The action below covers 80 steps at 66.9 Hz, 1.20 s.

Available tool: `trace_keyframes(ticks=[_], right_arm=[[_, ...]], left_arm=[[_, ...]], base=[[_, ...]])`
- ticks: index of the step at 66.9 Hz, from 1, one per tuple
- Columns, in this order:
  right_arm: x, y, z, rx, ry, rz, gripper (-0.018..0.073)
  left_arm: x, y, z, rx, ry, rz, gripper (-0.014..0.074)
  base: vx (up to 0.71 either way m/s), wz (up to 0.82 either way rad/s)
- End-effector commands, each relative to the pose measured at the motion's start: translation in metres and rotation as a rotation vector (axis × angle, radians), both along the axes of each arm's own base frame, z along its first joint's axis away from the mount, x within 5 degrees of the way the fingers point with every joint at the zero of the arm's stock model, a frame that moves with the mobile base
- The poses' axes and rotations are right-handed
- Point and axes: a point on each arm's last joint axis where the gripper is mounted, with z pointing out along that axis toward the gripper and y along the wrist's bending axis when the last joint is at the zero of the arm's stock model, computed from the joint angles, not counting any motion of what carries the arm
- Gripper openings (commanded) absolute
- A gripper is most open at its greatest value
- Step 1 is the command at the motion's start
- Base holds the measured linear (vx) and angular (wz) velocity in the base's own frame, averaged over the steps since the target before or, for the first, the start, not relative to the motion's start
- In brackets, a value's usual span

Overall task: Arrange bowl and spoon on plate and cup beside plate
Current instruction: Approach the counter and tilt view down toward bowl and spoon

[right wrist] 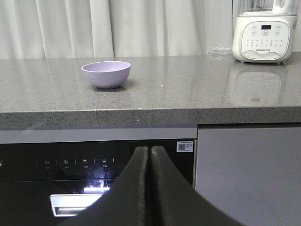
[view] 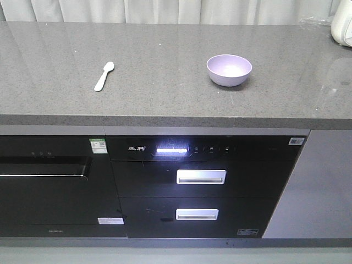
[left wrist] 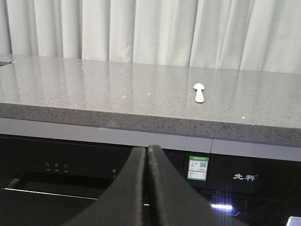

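Grey counter (view: pixel 165 104), pale curtains (left wrist: pixel 141 28), bowl (view: pixel 229 70) and spoon (view: pixel 104 76) well apart (left claw (left wrist: pixel 147 149), right claw (right wrist: pixel 150 149): fully narrow)

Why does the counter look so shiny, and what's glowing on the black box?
Front view: a lit display strip glows white on the black appliance. Right wrist view: the counter mirrors the blender. Left wrist view: pale curtain streaks reflect on the counter near the spoon.

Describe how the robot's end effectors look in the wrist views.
Only the finger pairs show. The left end effector has two matte black fingers, broad at the base and curving to narrow tips. The right end effector looks the same. No cables, markings or arm links are visible in any view.
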Motion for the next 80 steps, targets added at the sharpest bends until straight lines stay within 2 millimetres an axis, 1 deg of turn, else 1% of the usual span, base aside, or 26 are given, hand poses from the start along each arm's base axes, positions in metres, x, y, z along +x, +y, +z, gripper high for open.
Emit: trace_keyframes(ticks=[1, 80], right_arm=[[-0.0003, 0.0007, 0.0040, -0.021, -0.067, 0.009, -0.0001], [-0.0003, 0.0007, 0.0040, -0.021, -0.067, 0.009, -0.0001]], left_arm=[[-0.0002, -0.0013, 0.0007, -0.007, -0.071, -0.014, -0.0006], [-0.0002, -0.0013, 0.0007, -0.007, -0.071, -0.014, -0.0006]], base=[[0.06, 0.00], [0.05, 0.00]])
